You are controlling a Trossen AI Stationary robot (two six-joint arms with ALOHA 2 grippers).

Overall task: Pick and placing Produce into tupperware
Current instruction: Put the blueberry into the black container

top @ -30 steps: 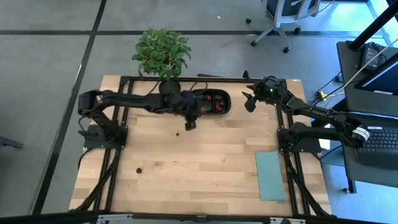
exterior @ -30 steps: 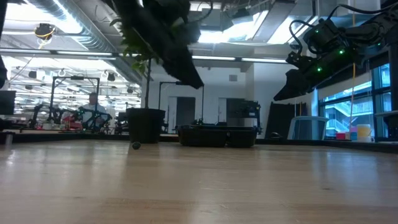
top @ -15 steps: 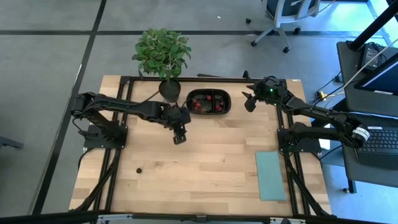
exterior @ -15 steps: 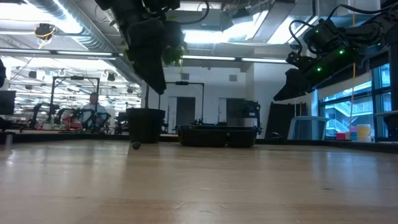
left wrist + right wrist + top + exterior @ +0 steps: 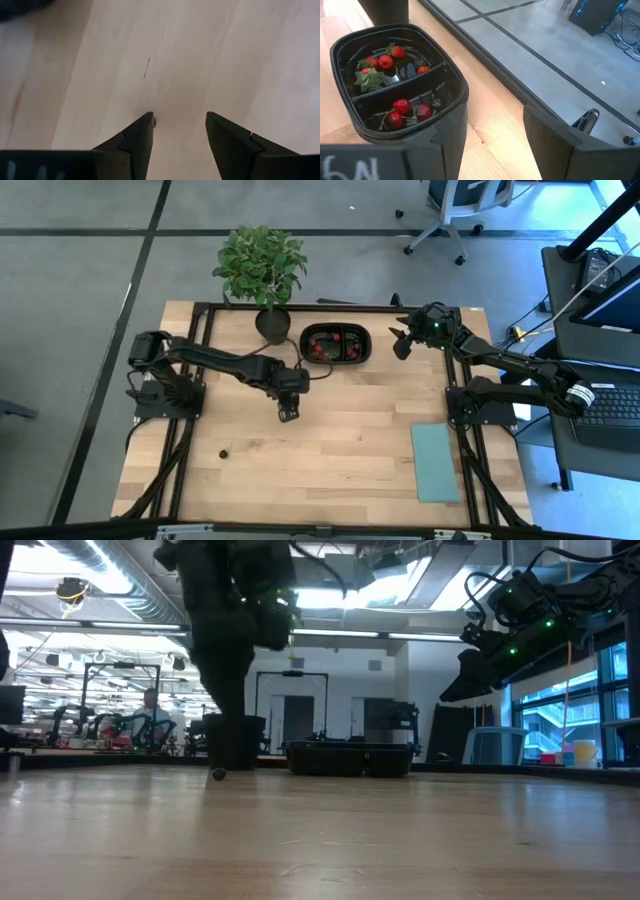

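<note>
The tupperware (image 5: 336, 345), a black oval two-compartment tray, stands at the table's far middle. Red produce (image 5: 395, 52) lies in both its compartments. One small dark round piece (image 5: 218, 774) lies on the bare wood nearer the middle. My left gripper (image 5: 288, 415) hangs open just above it, pointing steeply down. In the left wrist view the piece (image 5: 154, 121) peeks out beside one fingertip. My right gripper (image 5: 398, 346) waits open in the air, right of the tray.
A leafy potted plant (image 5: 260, 265) stands at the far edge, its pot (image 5: 272, 323) just left of the tray. Another small dark piece (image 5: 222, 452) lies toward the near left. A flat pale teal rectangle (image 5: 435, 462) lies near the right edge.
My left gripper has swung from beside the tray's left end toward the table's near edge and come down. It has tipped to point more steeply down and has stayed open. It now hangs over the dark piece on the wood.
</note>
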